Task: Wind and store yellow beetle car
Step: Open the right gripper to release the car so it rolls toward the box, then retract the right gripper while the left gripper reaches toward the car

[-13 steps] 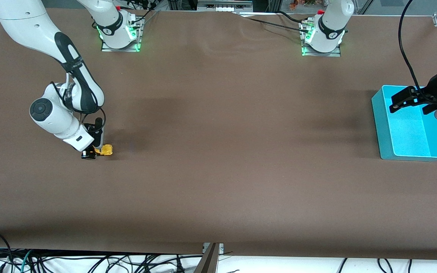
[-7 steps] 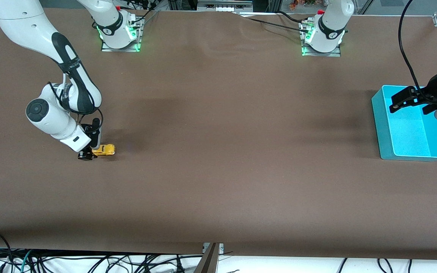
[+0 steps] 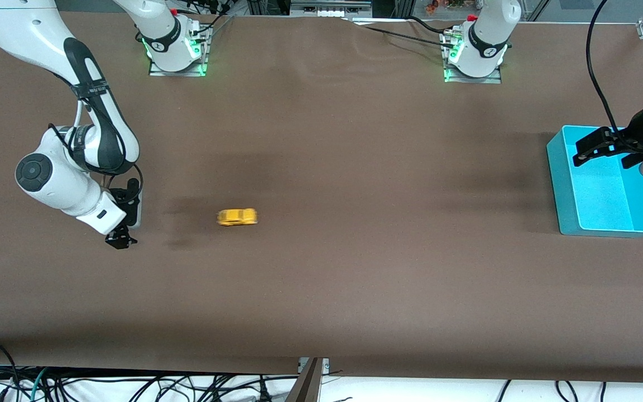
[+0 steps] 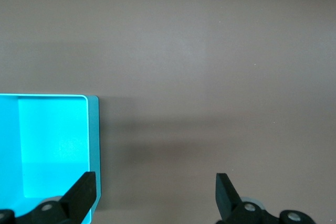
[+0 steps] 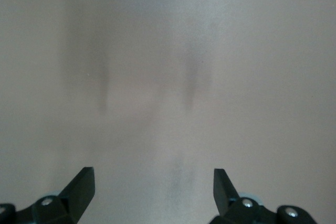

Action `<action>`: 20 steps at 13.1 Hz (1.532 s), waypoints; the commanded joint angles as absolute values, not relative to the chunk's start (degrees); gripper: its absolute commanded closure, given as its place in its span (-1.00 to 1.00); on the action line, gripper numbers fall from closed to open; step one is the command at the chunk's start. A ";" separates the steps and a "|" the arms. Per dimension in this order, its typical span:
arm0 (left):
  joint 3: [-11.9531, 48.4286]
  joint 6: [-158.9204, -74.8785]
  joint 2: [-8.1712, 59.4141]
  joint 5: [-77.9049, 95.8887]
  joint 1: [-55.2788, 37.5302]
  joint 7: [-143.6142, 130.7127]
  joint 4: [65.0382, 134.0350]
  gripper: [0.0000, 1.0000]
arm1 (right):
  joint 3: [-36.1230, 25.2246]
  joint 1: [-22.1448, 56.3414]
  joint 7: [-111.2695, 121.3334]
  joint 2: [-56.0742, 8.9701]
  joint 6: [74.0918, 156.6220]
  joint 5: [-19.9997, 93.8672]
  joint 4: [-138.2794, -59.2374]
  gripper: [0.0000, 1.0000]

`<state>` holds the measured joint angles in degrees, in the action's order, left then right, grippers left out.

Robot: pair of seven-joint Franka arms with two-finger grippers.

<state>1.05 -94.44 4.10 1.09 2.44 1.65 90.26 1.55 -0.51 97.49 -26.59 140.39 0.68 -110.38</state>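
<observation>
The yellow beetle car [image 3: 237, 216] is on the brown table, blurred, apart from both grippers, between the right gripper and the table's middle. My right gripper [image 3: 124, 219] is open and empty just above the table at the right arm's end; its wrist view shows only bare table between its fingertips [image 5: 81, 182]. My left gripper [image 3: 606, 149] is open and empty over the edge of the blue bin [image 3: 564, 190] at the left arm's end. The bin's rim [image 4: 86, 129] shows in the left wrist view. The car is out of both wrist views.
The two arm bases stand along the table's edge farthest from the front camera. The blue bin holds nothing that I can see. Cables hang below the table's edge nearest to the front camera.
The right gripper has let go of the car and drawn back toward its end of the table. The car has rolled toward the table's middle. The left arm has not moved.
</observation>
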 commanded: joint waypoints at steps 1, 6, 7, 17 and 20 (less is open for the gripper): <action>1.05 -93.69 4.57 1.14 2.37 2.46 88.86 -1.00 | 2.20 -1.05 97.04 -26.11 139.48 1.84 -109.69 -1.00; 0.97 -93.60 4.57 1.58 2.46 2.46 88.68 -1.00 | 2.37 -0.88 88.00 -22.86 136.15 1.85 -108.46 -1.00; 1.05 -93.60 4.66 1.32 2.29 2.37 88.16 -1.00 | 3.07 -0.88 84.93 -21.98 135.10 1.85 -107.93 -1.00; 0.44 -91.51 5.54 1.93 5.00 1.49 86.57 -1.00 | 5.89 -0.70 39.78 -18.11 108.84 1.58 -90.11 -1.00; 0.26 -90.18 5.80 2.02 6.23 0.53 86.75 -1.00 | 7.12 -0.70 30.78 -17.93 104.52 1.50 -85.53 -1.00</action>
